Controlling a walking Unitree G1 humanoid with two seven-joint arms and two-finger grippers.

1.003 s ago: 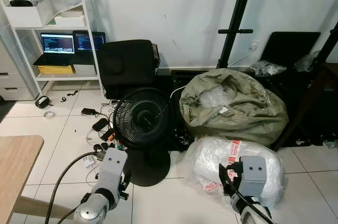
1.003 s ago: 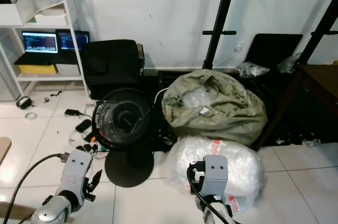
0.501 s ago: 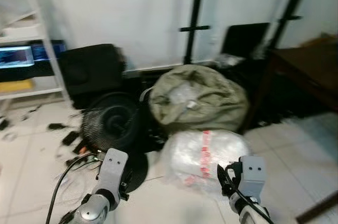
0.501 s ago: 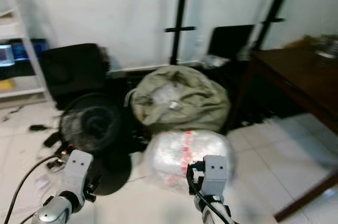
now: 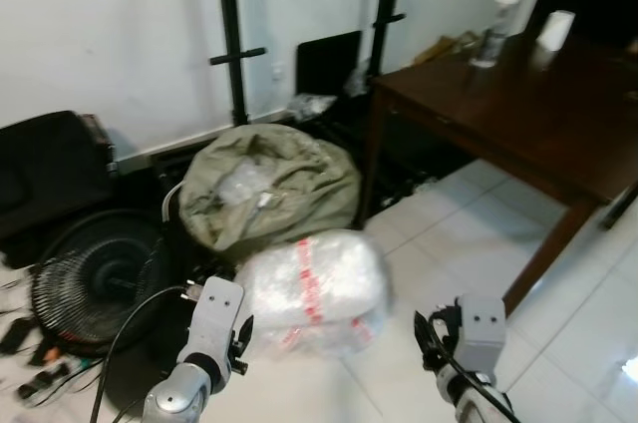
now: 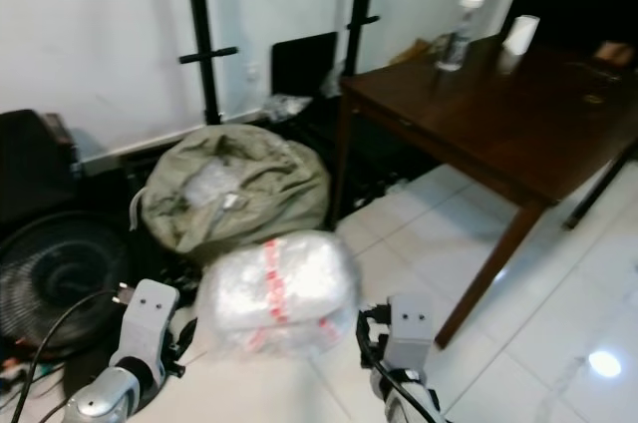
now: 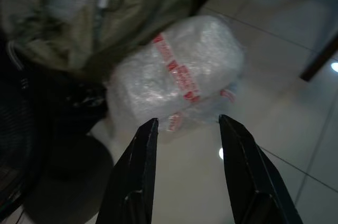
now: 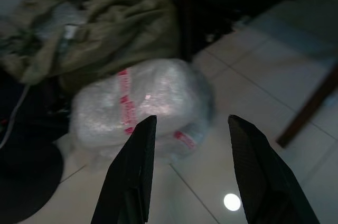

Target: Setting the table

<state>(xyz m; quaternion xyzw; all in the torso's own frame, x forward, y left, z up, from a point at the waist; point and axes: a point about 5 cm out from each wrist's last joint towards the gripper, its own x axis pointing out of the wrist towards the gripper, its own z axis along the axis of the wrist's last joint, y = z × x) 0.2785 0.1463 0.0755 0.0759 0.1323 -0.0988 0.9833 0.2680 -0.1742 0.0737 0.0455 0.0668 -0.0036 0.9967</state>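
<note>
Desk: dark wooden desk point(image 5: 518, 114), upper right of the frame, carrying a bottle point(image 5: 490, 32) and a white cup point(image 5: 555, 30).
Left pincer point(image 7: 186, 129): wide, empty, above the floor tiles.
Right pincer point(image 8: 190, 129): wide, empty.
Floor: bubble-wrapped bundle point(image 5: 311, 288) at lower centre, olive sack point(image 5: 267, 189) behind it, fan point(image 5: 90, 283) at left.

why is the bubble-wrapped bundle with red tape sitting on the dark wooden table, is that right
Not right: the bubble-wrapped bundle with red tape lies on the white tiled floor, in front of the olive green sack, beside the dark wooden table. The left eye view shows it.
</note>
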